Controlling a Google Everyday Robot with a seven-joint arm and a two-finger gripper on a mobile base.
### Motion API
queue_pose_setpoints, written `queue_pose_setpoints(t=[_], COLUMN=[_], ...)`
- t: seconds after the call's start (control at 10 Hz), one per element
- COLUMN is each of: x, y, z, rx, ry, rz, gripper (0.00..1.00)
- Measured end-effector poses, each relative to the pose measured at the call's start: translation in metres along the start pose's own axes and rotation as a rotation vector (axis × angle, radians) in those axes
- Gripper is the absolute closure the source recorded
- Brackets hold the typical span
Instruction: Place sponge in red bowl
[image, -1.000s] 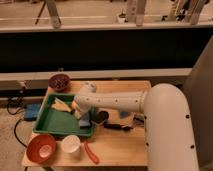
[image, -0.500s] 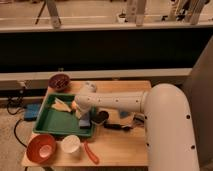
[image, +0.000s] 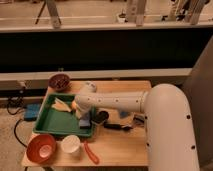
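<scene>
The red bowl (image: 41, 148) stands at the table's front left corner, with nothing showing in it. A pale yellow flat piece that looks like the sponge (image: 61, 103) lies in the back of the green tray (image: 50, 125). My gripper (image: 83, 116) hangs at the end of the white arm (image: 117, 101) over the tray's right side, just right of the yellow piece. A small bluish-white thing (image: 85, 121) sits right under the gripper; I cannot tell whether it is held.
A dark bowl (image: 59, 81) stands at the table's back left. A white cup (image: 70, 144) and a red utensil (image: 91, 152) lie in front of the tray. A black object (image: 102, 116) and small items (image: 125, 115) lie right of the tray. A blue box (image: 31, 111) is on the floor.
</scene>
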Motion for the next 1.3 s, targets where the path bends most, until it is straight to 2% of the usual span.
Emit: queue_pose_setpoints(t=[0.3,0.6,1.0,1.2,1.3], x=[0.001,0.002,0.007,0.006,0.004], y=[0.003,0.001,-0.006,-0.009,-0.013], z=[-0.027,-0.040,-0.077,-0.077,-0.073], rx=[0.020,0.026,0.035,0.038,0.043], ry=[0.016,0.034,0.049,0.054,0.054], rz=[0.001,-0.005,-0.023,-0.030,-0.027], gripper=[0.98,0.98,0.98,0.96,0.90])
